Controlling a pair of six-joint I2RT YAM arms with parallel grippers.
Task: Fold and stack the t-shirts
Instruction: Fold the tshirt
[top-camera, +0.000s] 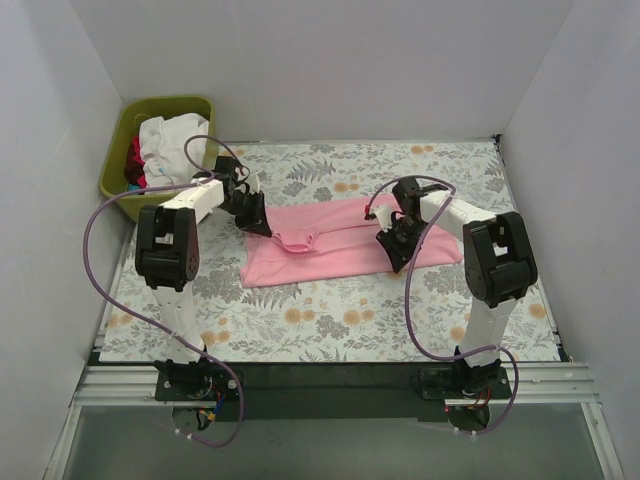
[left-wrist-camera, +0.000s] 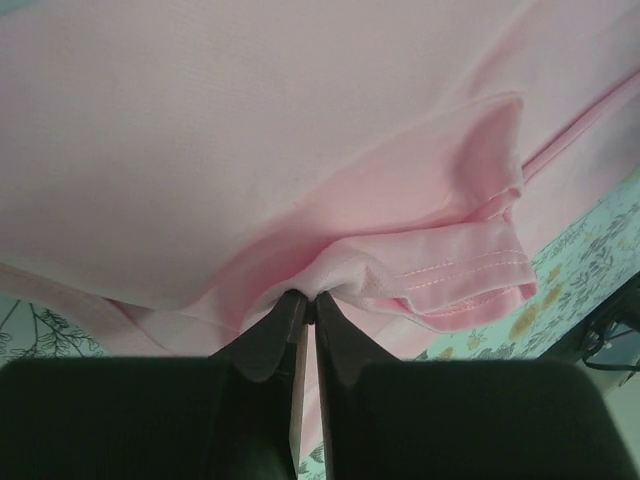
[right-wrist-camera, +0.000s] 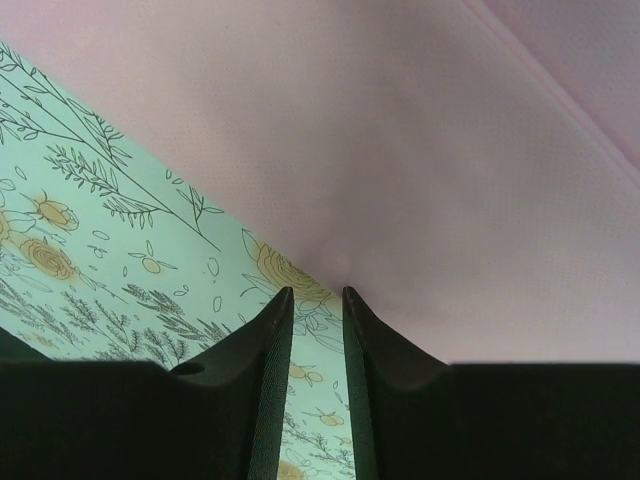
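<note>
The pink t-shirt lies flat on the flower-patterned desk between the two arms. Its long axis runs left to right, so each arm stands at one end of it. The left end effector is at the shirt's far-left corner, so the rest of the cloth stretches away to its right. Its fingers are pressed together, pinching a gathered fold of pink cloth just beside a doubled-over sleeve with a stitched hem. The right end effector is at the near edge toward the right end, with the body of the shirt lying beyond it and to its left. Its fingers stand a narrow gap apart with their tips at the cloth's border. There is a faint pucker there, but I cannot tell whether any cloth is caught between them. The left arm is the only one with a sure hold, so any lift or fold across the long axis would probably start from its end. The right corner may lag or slip free. More shirts, a white one and a red one, sit in the green bin at the far left, well apart from the pink one.
</note>
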